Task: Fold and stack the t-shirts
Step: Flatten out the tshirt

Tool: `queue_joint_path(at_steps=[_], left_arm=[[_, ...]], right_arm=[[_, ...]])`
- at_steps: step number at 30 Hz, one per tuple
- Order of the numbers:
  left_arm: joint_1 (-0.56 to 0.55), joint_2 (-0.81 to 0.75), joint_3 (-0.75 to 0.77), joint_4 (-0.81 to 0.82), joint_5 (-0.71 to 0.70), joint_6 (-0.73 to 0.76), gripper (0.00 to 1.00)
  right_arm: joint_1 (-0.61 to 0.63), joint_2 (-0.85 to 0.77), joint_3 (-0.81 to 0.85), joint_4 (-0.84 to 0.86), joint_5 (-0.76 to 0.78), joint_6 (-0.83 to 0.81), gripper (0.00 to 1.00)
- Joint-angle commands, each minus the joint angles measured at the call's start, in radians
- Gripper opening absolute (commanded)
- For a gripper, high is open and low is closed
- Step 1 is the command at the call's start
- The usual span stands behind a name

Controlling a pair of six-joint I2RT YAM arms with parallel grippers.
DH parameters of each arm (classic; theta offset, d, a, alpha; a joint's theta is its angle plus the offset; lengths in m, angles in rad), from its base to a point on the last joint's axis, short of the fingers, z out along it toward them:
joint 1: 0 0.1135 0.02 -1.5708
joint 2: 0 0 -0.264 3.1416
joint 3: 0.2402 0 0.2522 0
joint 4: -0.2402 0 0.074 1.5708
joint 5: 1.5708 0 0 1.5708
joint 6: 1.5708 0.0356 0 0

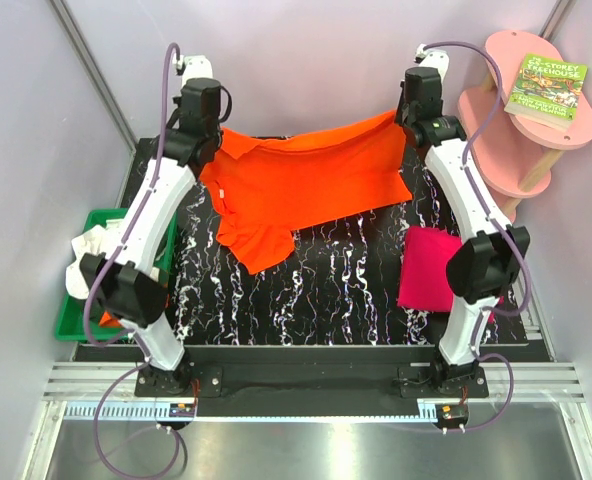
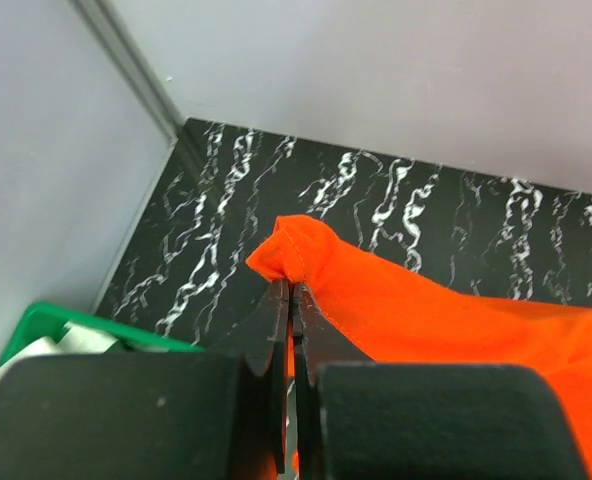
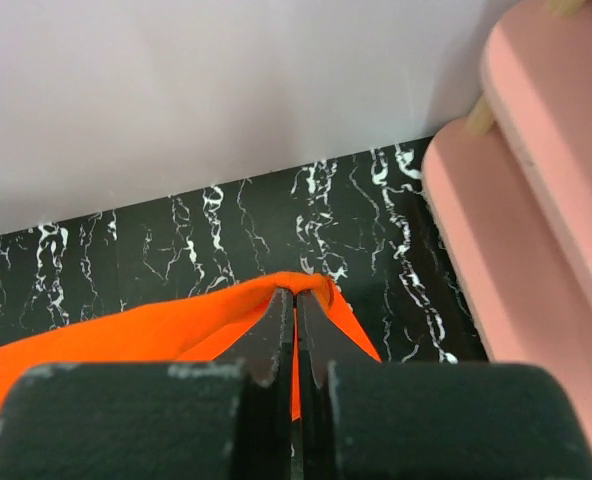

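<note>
The orange t-shirt (image 1: 306,185) hangs stretched above the far half of the black marbled surface (image 1: 336,290) — its lower part draped and rumpled there. A folded magenta t-shirt (image 1: 428,268) lies at right. The left hand (image 2: 292,290) and right hand (image 3: 296,298) each pinch a top corner tight.

1. Robot lab test cell: plain pale walls (image 1: 306,60) enclose a black marbled table (image 1: 336,290).
2. Left arm (image 1: 156,210) and right arm (image 1: 466,200) bolted by a metal rail (image 1: 306,383), cables trailing.
3. Props: pink shelf (image 1: 516,140), book (image 1: 546,90), green bin (image 1: 76,325).
</note>
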Motion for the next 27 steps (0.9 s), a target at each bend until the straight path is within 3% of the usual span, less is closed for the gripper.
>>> queue_joint_path(at_steps=[1,9,12,21,27], left_arm=[[0.053,0.079,0.122,0.097,0.053,-0.026,0.00],[0.090,0.204,0.182,0.104,0.079,-0.058,0.00],[0.088,0.181,0.148,0.106,0.087,-0.084,0.00],[0.064,0.008,-0.062,0.184,0.095,-0.070,0.00],[0.074,0.032,-0.179,0.199,0.130,-0.113,0.00]], right_arm=[[-0.014,0.057,0.032,0.075,-0.062,0.041,0.00],[-0.045,0.217,0.165,0.037,-0.134,0.100,0.00],[-0.051,0.224,0.157,0.031,-0.156,0.114,0.00],[-0.051,0.125,0.047,0.041,-0.197,0.134,0.00],[-0.045,0.036,-0.115,0.072,-0.182,0.132,0.00]])
